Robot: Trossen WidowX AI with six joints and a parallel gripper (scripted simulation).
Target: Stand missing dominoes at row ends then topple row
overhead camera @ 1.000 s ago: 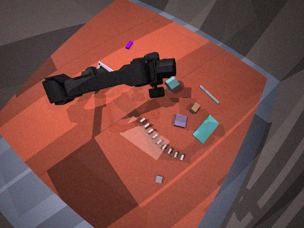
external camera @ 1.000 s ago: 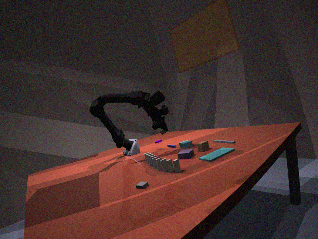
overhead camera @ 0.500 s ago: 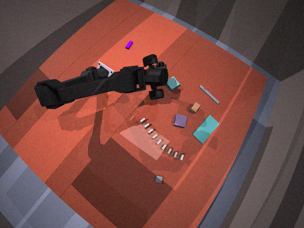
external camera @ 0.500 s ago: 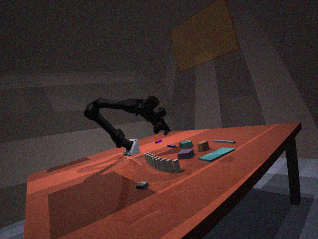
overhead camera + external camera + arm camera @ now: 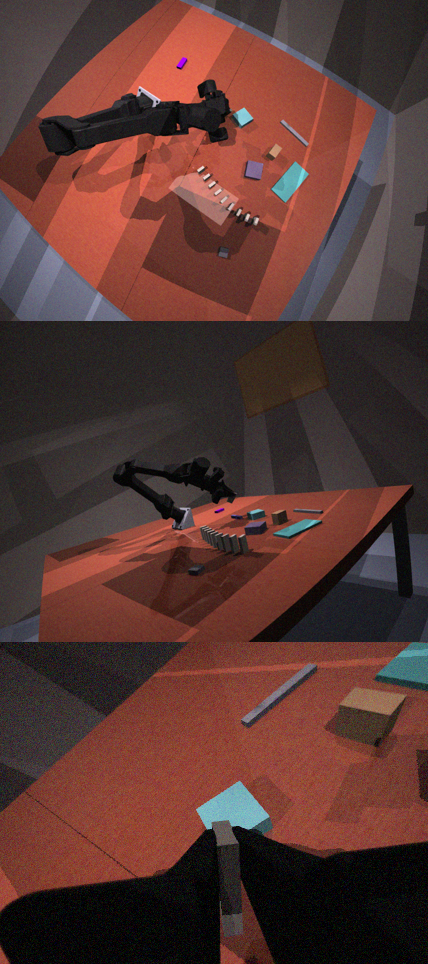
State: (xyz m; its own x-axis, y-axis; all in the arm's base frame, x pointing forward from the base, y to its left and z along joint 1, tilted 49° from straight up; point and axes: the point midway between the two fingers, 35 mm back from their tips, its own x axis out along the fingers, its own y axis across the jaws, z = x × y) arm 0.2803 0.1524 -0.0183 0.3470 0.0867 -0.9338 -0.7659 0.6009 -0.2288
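A row of several grey dominoes point(image 5: 217, 192) point(image 5: 221, 539) stands upright in a slightly curved line on the red table point(image 5: 103, 214) point(image 5: 103, 597). One more dark grey domino point(image 5: 223, 252) point(image 5: 196, 569) lies flat on the table, in front of the row's near end. My gripper point(image 5: 226, 115) point(image 5: 230, 496) point(image 5: 222, 836) is shut on a grey domino point(image 5: 227, 867) point(image 5: 231, 499). It holds that domino in the air, well above the table and behind the row's far end. In the wrist view it hangs over a small cyan block point(image 5: 234, 807) point(image 5: 242, 117) point(image 5: 256, 514).
To the right of the row lie a purple block point(image 5: 254, 169) point(image 5: 255, 527), a tan cube point(image 5: 275, 150) point(image 5: 279, 517) point(image 5: 371, 712), a flat cyan slab point(image 5: 289, 181) point(image 5: 297, 528) and a thin grey bar point(image 5: 293, 132) point(image 5: 307, 510) point(image 5: 280, 694). A small magenta brick point(image 5: 181, 62) point(image 5: 219, 510) lies far back. The arm's base point(image 5: 183, 519) stands behind the row.
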